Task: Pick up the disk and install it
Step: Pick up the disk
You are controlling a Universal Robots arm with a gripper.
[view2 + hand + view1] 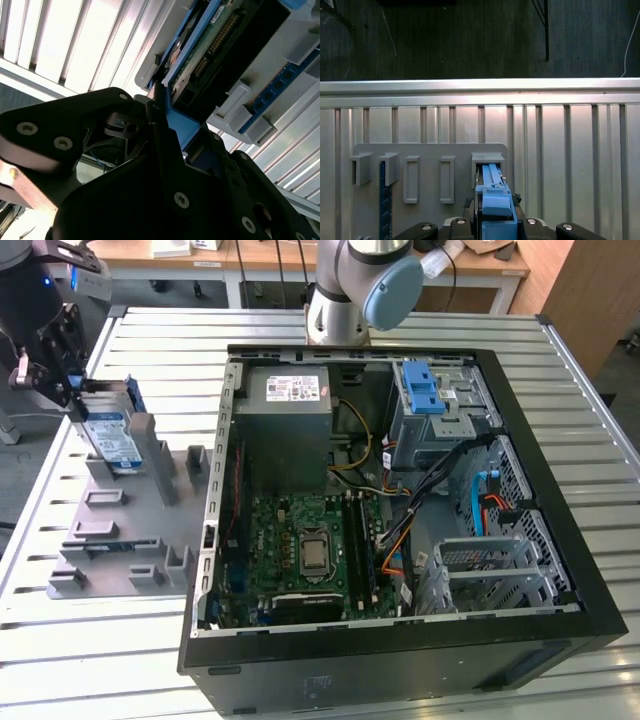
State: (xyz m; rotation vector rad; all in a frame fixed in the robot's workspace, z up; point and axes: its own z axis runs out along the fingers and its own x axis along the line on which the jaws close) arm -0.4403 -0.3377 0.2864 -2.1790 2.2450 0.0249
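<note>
The disk [108, 436], a silver drive with a white-and-blue label and a blue carrier frame, stands on edge at the back of the grey holder plate [110, 530], on the exterior view's left. My gripper [78, 398] comes down on its upper edge and is shut on it. In the first wrist view the disk's blue frame [494, 197] sits between my fingers, over a slot of the plate [430, 150]. The second wrist view shows the disk's circuit-board side [215, 45] with black fingers [165, 125] clamped on the blue frame.
An open computer case [400, 650] lies to the exterior view's right of the plate, with a grey power supply box [285, 420], a blue ridged latch [425, 390] and a metal drive cage [480, 565] inside. A blue strip [383, 200] stands in another slot. The arm's base [345, 300] is behind the case.
</note>
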